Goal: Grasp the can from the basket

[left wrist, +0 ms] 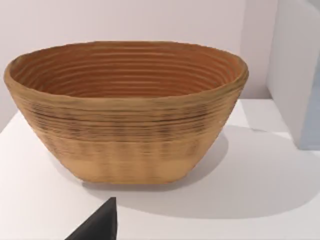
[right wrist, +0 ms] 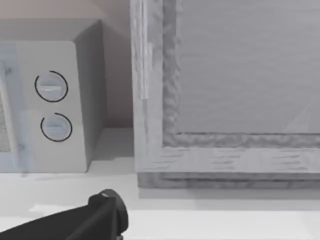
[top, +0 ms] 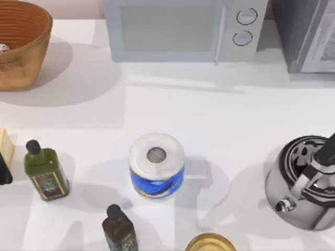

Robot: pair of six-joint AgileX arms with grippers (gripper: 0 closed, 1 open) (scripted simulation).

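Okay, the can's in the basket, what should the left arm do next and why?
Probably bring the left arm in higher over the basket before any descent. In the left wrist view the basket is seen from the side, with its wall hiding the inside, so the gripper is not yet above the rim. In the top view only a sliver of the can shows at the picture's left edge, inside the basket.

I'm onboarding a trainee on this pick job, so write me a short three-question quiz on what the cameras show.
1. True or false: the basket stands at the table's far left corner, top view.
2. Which object is nearest the blue-wrapped roll? A) kettle B) dark brown bottle C) microwave
3. Fill in: the left wrist view faces the basket's ____ wall.

Key: 1 true; 2 B; 3 outer.
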